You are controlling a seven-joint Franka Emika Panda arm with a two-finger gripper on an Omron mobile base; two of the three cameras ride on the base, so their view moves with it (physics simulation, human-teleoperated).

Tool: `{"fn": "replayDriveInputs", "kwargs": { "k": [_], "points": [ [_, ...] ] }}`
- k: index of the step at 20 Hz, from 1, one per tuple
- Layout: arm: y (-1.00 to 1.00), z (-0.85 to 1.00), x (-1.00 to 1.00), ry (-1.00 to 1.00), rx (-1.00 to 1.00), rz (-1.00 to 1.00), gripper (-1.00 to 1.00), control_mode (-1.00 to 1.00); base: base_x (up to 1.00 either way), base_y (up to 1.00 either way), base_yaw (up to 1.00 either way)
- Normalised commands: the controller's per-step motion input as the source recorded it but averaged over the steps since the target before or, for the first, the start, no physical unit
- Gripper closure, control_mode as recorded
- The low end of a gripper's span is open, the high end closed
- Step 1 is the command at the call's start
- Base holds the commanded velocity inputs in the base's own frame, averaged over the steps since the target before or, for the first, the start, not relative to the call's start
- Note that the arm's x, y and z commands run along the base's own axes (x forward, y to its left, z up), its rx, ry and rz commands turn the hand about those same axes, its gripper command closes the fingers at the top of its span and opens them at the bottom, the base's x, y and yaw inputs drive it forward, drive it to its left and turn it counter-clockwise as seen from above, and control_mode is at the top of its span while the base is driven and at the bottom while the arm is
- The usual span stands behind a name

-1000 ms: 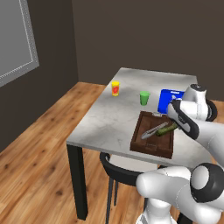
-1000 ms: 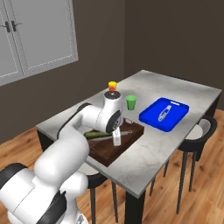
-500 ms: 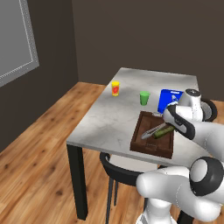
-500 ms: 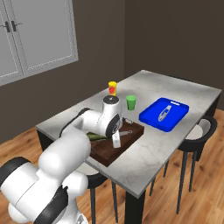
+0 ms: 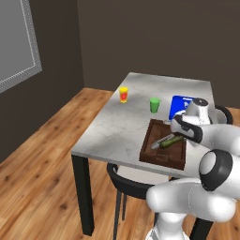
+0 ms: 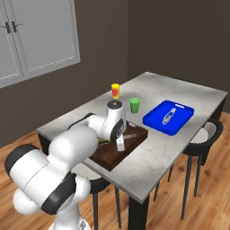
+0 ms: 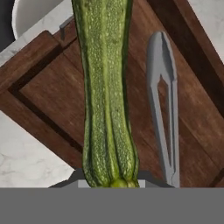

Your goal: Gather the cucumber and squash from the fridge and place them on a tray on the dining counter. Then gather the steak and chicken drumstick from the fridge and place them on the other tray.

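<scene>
While the fingers stay closed on a long green bumpy cucumber just over the dark brown wooden tray on the grey marble counter, squash and meats look left to fetch.

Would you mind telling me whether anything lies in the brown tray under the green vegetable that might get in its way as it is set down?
Yes. Silver tongs already lie in the tray, just beside the cucumber. The wood directly beneath the cucumber looks bare, so it should fit alongside them.
</scene>
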Motion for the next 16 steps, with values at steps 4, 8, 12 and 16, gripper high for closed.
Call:
{"fn": "replayDriveInputs", "kwargs": {
  "k": [4,8,12,16],
  "points": [
    [0.0,-0.17,0.16,0.0,0.0,0.0,1.0,-1.0,0.0,0.0,0.0],
    [0.0,-0.08,0.14,0.03,0.0,0.0,1.0,-1.0,0.0,0.0,0.0],
    [0.0,-0.1,0.14,0.03,0.0,0.0,1.0,-1.0,0.0,0.0,0.0],
    [0.0,-0.17,0.14,0.01,0.0,0.0,1.0,-1.0,0.0,0.0,0.0]
  ]
}}
